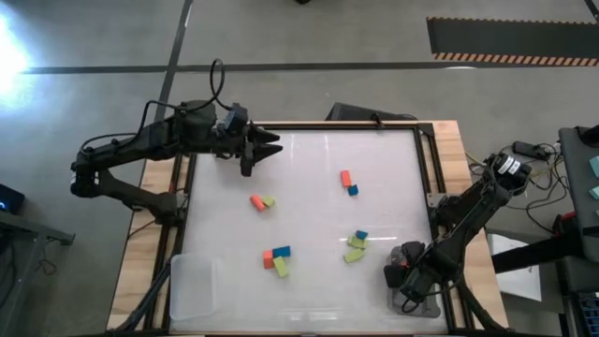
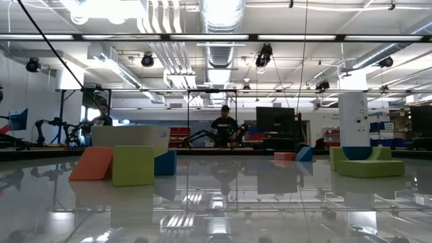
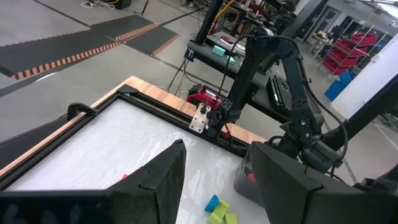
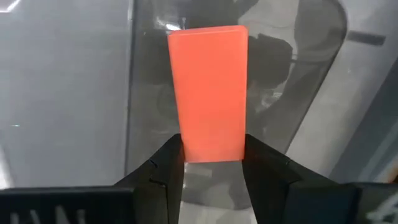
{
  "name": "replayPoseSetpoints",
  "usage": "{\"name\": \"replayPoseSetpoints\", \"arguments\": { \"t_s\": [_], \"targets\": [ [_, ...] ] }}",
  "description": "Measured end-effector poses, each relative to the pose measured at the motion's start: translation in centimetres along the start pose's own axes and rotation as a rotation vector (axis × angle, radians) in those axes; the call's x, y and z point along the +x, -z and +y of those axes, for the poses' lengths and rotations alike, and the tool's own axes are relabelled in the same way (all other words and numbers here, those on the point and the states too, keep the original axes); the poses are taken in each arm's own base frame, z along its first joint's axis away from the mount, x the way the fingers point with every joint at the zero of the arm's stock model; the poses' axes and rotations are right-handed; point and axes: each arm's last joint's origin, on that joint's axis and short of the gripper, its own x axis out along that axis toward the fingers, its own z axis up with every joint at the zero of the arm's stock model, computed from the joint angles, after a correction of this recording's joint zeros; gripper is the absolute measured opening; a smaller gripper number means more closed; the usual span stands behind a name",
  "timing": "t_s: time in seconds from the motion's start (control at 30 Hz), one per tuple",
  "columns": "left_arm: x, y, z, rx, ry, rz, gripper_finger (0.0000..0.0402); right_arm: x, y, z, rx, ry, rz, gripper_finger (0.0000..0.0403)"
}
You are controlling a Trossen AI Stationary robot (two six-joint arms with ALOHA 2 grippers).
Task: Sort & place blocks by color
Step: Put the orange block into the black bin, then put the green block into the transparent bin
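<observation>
Small blocks lie flat on the white table in clusters: orange (image 1: 256, 201) with yellow-green (image 1: 270, 200); orange (image 1: 345, 177) with blue (image 1: 353, 190); blue (image 1: 361, 236) with two greens (image 1: 354, 249); orange, blue and green (image 1: 279, 260). My right gripper (image 1: 404, 271) is at the table's near right corner, over a clear tray (image 1: 418, 302), shut on one orange block (image 4: 208, 93). My left gripper (image 1: 267, 145) hovers open near the far left of the table, holding nothing; its open fingers (image 3: 217, 186) frame the table. My right gripper (image 4: 211, 158) pinches the orange block by one short end (image 4: 210, 149), one finger on each long side. The rest of the block sticks out past the fingertips over the clear tray (image 4: 298, 93). Whether the block touches the tray cannot be told.
A second clear tray (image 1: 195, 285) sits at the near left corner. A dark frame (image 1: 426, 168) edges the white surface. The low view shows orange (image 2: 91, 164), green (image 2: 133, 165) and blue (image 2: 165, 162) blocks close by, and a person (image 2: 224, 125) far behind the table.
</observation>
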Motion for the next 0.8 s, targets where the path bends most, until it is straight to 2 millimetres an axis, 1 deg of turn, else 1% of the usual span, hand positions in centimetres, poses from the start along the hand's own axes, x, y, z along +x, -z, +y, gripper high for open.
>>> {"name": "replayPoseSetpoints", "arguments": {
  "t_s": [0.3,0.63,0.7,0.8],
  "targets": [
    [0.5,0.2,0.1,-0.002,-0.005,0.012,0.0166,0.5,-0.3,-0.2,-0.022,0.009,-0.005,0.0126],
    [1.0,0.3,0.2,-0.004,-0.01,0.024,0.0166,0.4,-0.2,-0.3,-0.027,0.039,0.037,0.0187],
    [1.0,0.3,0.2,-0.003,-0.01,0.023,0.0166,0.1,-0.2,-0.4,-0.035,0.029,0.047,0.0192],
    [1.0,0.3,0.2,-0.004,-0.011,0.026,0.0166,-0.9,-0.2,-0.5,-0.042,-0.004,0.079,0.0194]
  ]
}}
